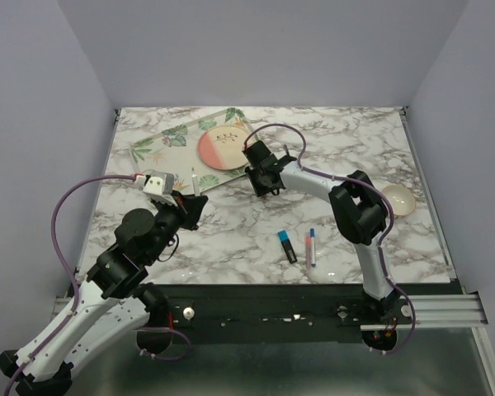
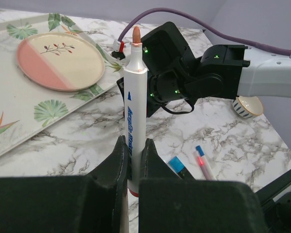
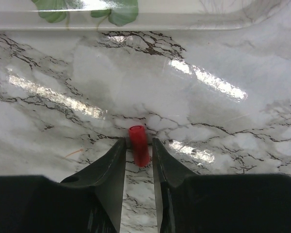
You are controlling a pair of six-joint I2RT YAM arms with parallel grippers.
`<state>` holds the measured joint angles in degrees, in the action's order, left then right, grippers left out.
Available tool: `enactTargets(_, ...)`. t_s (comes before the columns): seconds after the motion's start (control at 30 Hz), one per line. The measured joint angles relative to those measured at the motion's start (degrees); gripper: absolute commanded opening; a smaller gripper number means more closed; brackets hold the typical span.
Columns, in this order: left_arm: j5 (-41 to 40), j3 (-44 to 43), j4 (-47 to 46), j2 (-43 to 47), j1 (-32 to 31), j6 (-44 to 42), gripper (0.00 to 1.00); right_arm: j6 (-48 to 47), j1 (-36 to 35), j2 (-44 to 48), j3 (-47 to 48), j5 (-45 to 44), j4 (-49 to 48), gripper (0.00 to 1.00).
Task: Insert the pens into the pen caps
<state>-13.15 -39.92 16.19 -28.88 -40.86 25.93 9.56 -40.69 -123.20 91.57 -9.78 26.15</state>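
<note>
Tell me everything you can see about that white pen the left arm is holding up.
The white pen is a slim, plastic-looking stick with a white barrel, blue lettering running along it and a small blue triangle. Its orange-red tip is bare, with no cap on it, and points up. A red band shows near its lower end. It stands upright above the marble table, clamped low on the barrel by the dark left end effector. Nothing else touches it.

Marble tabletop [image 1: 231, 247]: leaf-print tray [image 1: 153, 153] far left; sm. bowl [image 1: 398, 198] right edge; dark marker [image 1: 288, 246] & pink-white pen [image 1: 310, 247] side by side; red cap [image 3: 138, 145] nr tray.
</note>
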Motion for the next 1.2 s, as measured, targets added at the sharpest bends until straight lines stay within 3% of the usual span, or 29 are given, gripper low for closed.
enactTargets(0.23,0.04,0.00,-0.04,-0.70,0.00,0.02,0.00,-0.79,0.00,-0.76,1.25,0.94,0.63,0.01)
enactTargets(0.43,1.77,0.35,-0.33,-3.06,0.00,1.05,0.00,-0.44,0.00,0.15,-0.24,0.90,-0.28,0.01)
enactTargets(0.73,12.55,6.38,-5.97,-9.07,0.00,7.80,0.00,2.93,0.96,12.35,-13.33,0.22,-0.35,0.01)
enactTargets(0.9,22.88,9.99,-13.51,-13.84,0.00,12.15,0.00,7.74,2.19,29.35,-18.91,1.99,-4.15,0.01)
enactTargets(1.1,30.86,9.81,-21.33,-15.39,0.00,13.81,0.00,17.00,2.43,54.47,-30.01,9.22,-22.14,0.01)
enactTargets(1.2,34.40,9.57,-24.87,-16.13,0.00,14.01,0.00,21.27,2.43,60.13,-35.21,14.45,-31.41,0.01)
